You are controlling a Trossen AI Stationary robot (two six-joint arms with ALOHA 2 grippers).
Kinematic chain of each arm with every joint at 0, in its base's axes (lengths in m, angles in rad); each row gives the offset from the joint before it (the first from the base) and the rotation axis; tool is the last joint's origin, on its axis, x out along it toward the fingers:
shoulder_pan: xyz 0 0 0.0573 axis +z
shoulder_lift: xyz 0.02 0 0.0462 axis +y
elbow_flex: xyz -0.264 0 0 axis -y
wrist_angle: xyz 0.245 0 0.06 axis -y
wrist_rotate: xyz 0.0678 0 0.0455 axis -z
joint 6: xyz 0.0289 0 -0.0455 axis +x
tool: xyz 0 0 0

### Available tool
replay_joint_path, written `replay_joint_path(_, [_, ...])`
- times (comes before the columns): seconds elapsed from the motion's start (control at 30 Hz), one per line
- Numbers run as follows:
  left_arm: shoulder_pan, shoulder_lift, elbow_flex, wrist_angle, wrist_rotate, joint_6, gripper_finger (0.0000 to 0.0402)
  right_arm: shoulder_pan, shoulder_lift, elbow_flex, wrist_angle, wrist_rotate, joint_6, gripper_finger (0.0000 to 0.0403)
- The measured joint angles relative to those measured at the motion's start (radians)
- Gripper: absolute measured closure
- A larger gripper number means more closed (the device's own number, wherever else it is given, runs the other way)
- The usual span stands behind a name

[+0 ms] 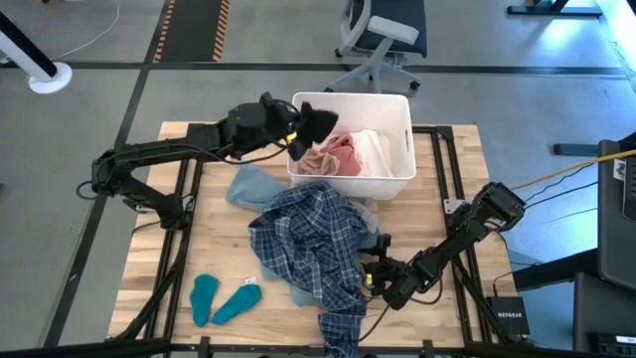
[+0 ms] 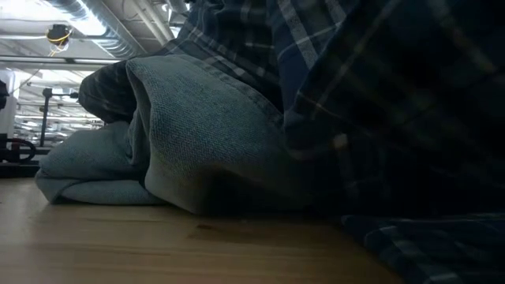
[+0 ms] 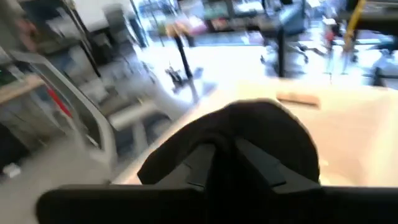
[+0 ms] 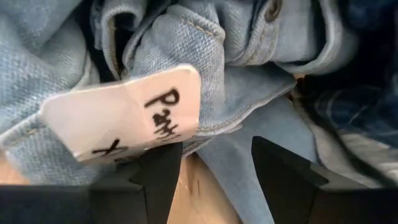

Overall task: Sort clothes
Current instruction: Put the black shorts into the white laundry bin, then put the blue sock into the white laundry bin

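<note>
My left gripper point(image 1: 298, 124) is shut on a black garment point(image 1: 316, 122) above the left far corner of the white bin point(image 1: 397, 109). A pink garment point(image 1: 333, 156) and a white one point(image 1: 375, 149) lie in the bin. A blue-and-white plaid shirt point(image 1: 308, 244) lies heaped mid-table over a light blue-grey garment point(image 1: 253, 187). Two teal socks point(image 1: 224, 298) lie flat near the front left. My right gripper point(image 1: 370, 268) is open, low at the pile's right edge. Its fingers stand either side of a light blue cloth flap point(image 4: 233, 158), beside a white handwritten tag point(image 4: 124, 118). My left gripper pinches the black garment between its two fingers point(image 3: 202, 163), and a rounded bunch of the cloth point(image 3: 261, 127) bulges out past the fingertips. The fingers come from the table's left. The garment is lifted clear, over the bin's rim.
The bin stands at the table's far middle. The low view is filled by the light blue-grey cloth point(image 2: 197, 134) and the plaid shirt point(image 2: 379, 95) lying on the wood. An office chair point(image 1: 383, 35) stands beyond the far edge. Bare wood shows at the table's left and right.
</note>
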Motion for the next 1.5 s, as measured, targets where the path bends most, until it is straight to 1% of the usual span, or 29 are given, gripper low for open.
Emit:
replay_joint_path(0.13, [0.015,0.007,0.000,-0.140,0.019,-0.074,0.0288,0.000,0.001,0.013,-0.005,0.040,-0.073,0.0188])
replay_joint_path(0.27, [0.023,-0.003,0.000,-0.261,0.015,-0.101,0.0230,0.000,0.002,0.016,-0.005,0.071,-0.120,0.0188])
replay_joint_path(0.37, [0.006,-0.022,0.025,-0.373,0.015,-0.103,0.0204,0.000,0.002,0.016,-0.006,0.095,-0.146,0.0188])
replay_joint_path(0.43, [-0.020,-0.041,0.052,-0.453,0.015,-0.108,0.0195,0.000,0.002,0.016,-0.006,0.110,-0.162,0.0188])
replay_joint_path(0.57, [-0.104,-0.088,0.096,-0.582,0.014,-0.180,0.0190,0.000,0.002,0.016,-0.007,0.158,-0.203,0.0188])
replay_joint_path(0.7, [-0.223,-0.151,0.103,-0.652,0.015,-0.282,0.0190,0.000,-0.001,0.014,-0.013,0.214,-0.215,0.0188])
replay_joint_path(0.87, [-0.393,-0.176,0.090,-0.830,0.014,-0.445,0.0190,0.000,-0.003,0.014,-0.010,0.216,-0.228,0.0188])
replay_joint_path(1.0, [-0.540,-0.175,0.040,-0.900,0.015,-0.573,0.0190,0.000,-0.003,0.014,-0.010,0.193,-0.249,0.0188])
replay_joint_path(1.13, [-0.684,-0.168,-0.026,-0.906,0.014,-0.718,0.0190,0.000,-0.003,0.014,-0.010,0.191,-0.269,0.0188])
replay_joint_path(1.3, [-0.871,-0.168,-0.119,-0.883,-0.018,-0.882,0.0190,0.000,-0.004,0.015,-0.009,0.200,-0.279,0.0188])
replay_joint_path(1.43, [-0.979,-0.168,-0.188,-0.844,-0.029,-1.051,0.0190,0.000,-0.004,0.015,-0.008,0.213,-0.280,0.0188])
replay_joint_path(1.5, [-1.025,-0.168,-0.229,-0.783,-0.029,-1.115,0.0190,0.000,-0.004,0.015,-0.008,0.216,-0.280,0.0188])
